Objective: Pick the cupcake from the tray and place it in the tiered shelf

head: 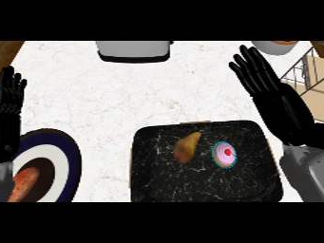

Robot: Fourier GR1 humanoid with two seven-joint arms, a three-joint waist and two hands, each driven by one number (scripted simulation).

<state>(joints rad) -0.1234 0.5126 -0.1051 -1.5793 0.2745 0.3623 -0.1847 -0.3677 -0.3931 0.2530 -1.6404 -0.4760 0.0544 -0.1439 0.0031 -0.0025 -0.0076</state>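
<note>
A cupcake [224, 154] with pink icing, a red dot on top and a teal wrapper sits on the right half of a black marbled tray [192, 187]. The tiered shelf [317, 83], a wire frame with wooden boards, stands at the right edge of the counter. My right hand [266, 85] is open, fingers straight, above and to the right of the tray, between the cupcake and the shelf. It touches nothing. My left hand [4, 102] is open at the left edge, fingers up, resting.
A yellow-brown pear [186, 147] lies on the tray left of the cupcake. A dark-rimmed plate [59, 152] with an orange-brown food item [24, 184] is at the lower left. A grey appliance [135, 50] stands at the back centre, and a bowl [275, 46] at the back right.
</note>
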